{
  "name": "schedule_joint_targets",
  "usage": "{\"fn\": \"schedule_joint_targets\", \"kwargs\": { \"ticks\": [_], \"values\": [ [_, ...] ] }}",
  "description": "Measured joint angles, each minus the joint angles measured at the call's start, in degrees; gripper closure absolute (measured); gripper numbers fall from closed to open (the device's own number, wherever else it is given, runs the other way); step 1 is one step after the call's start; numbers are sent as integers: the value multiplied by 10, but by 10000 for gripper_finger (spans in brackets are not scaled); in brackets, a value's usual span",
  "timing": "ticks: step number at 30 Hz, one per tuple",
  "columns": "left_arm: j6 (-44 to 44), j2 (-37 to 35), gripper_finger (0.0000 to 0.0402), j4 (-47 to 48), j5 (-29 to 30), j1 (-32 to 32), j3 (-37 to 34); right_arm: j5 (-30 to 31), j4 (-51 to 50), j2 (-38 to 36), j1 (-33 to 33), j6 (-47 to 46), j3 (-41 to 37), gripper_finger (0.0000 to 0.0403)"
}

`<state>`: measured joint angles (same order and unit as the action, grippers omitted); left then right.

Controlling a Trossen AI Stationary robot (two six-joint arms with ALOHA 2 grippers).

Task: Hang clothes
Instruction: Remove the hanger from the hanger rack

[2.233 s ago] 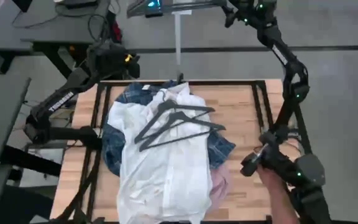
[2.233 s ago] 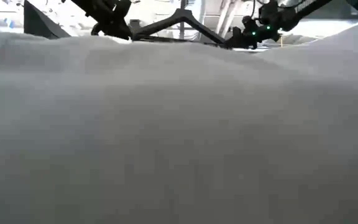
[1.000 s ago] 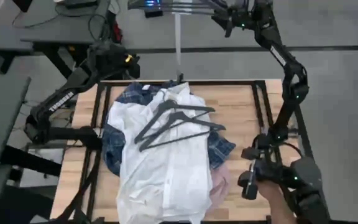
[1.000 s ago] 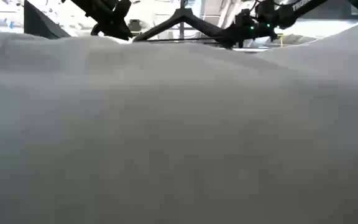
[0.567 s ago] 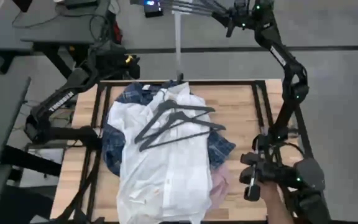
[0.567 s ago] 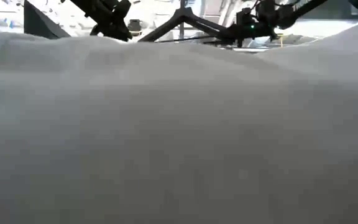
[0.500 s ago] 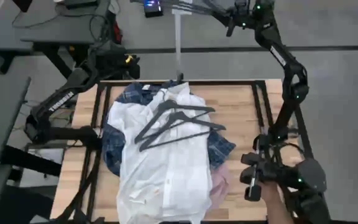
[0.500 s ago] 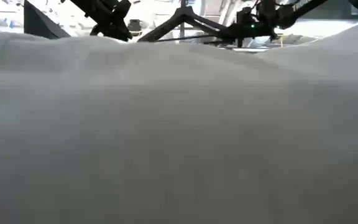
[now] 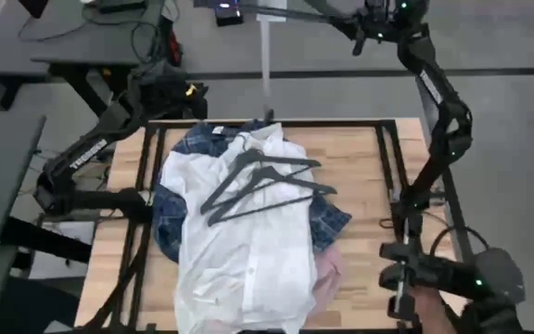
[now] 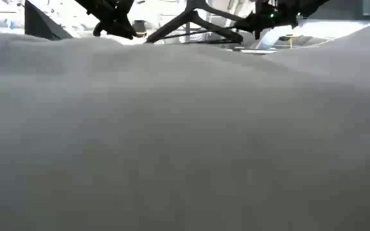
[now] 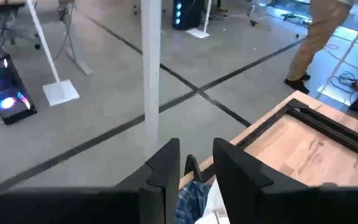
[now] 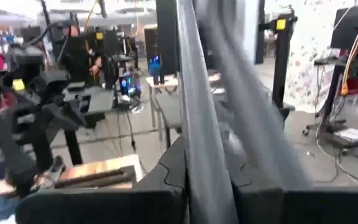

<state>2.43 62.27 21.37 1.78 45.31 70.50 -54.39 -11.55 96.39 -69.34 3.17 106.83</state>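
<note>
Lying heaped mid-counter [image 9: 360, 148], the shirts [image 9: 248, 232] sat nearer the left hand [image 11: 196, 163], slightly parted and empty; the right hand [image 12: 207, 163], beyond the far edge, pinched a hanger [image 12: 194, 93].

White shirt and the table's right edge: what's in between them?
In the high view, the blue plaid shirt peeks out beside the white shirt, then bare wood.

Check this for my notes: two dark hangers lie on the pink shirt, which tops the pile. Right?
Not quite. The high view shows the hangers lying on the white shirt, which tops the pile; the pink shirt only peeks out underneath at the edge.
</note>
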Motion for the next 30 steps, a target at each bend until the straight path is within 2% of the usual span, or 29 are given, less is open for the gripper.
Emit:
{"fn": "schedule_joint_targets", "kwargs": {
  "ticks": [5, 11, 18, 21, 25, 30],
  "values": [
    [7, -30, 320, 4, 3, -11, 0, -1, -55, -39, 17, 28, 0, 383],
    [4, -59, 320, 30, 47, -29, 0, 1, -87, -84, 39, 21, 1, 383],
    [18, -83, 320, 66, 72, -61, 0, 2, -196, -117, 108, 14, 0, 383],
    [58, -90, 320, 98, 72, -96, 0, 4, -236, -126, 142, 16, 0, 383],
    [65, -91, 320, 141, 82, -157, 0, 10, -285, -139, 182, 14, -1, 383],
    [64, -91, 320, 166, 136, -225, 0, 55, -301, -171, 223, -38, -72, 383]
  ]
}}
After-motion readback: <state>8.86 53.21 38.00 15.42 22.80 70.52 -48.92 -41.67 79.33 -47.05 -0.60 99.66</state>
